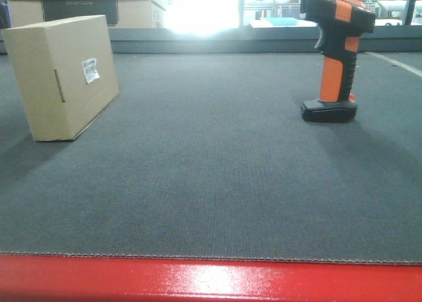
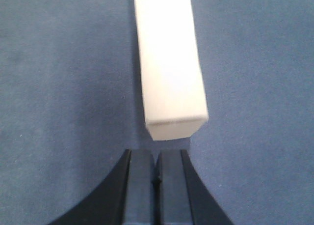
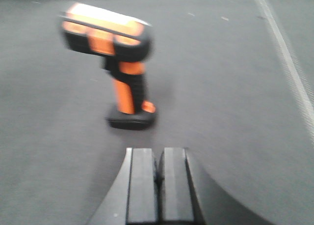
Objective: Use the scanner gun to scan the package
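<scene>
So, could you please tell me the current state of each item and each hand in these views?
package: standing on the mat, label side facing the camera, untouched
scanner gun: upright on its base, not held
left hand: shut, empty, just short of the package
right hand: shut, empty, short of the scanner gun

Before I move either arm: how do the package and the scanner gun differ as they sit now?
The package is a plain tan cardboard box with a small white label; the scanner gun is orange and black, pistol-shaped. The package stands on a narrow side at the left, while the scanner gun stands upright on its narrow flat base at the right. Both sit untouched on the dark mat.
</scene>
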Action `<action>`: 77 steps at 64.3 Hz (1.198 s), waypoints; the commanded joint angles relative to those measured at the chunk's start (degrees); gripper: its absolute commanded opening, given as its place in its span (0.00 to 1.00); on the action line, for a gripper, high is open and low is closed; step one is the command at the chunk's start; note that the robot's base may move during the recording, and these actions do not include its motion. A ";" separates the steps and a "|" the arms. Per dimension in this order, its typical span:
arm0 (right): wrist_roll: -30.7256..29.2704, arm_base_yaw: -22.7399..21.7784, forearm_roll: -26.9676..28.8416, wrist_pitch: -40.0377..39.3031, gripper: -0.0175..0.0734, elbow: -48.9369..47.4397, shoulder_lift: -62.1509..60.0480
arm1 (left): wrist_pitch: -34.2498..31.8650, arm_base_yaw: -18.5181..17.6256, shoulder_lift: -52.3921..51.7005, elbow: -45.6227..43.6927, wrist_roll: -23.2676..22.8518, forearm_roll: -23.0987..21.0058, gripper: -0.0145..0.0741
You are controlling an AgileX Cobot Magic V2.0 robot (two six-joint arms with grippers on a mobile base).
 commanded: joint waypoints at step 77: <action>-0.07 -2.67 -1.44 3.61 0.01 12.28 -43.34 | -46.80 -0.36 -72.11 61.68 -0.03 0.99 0.04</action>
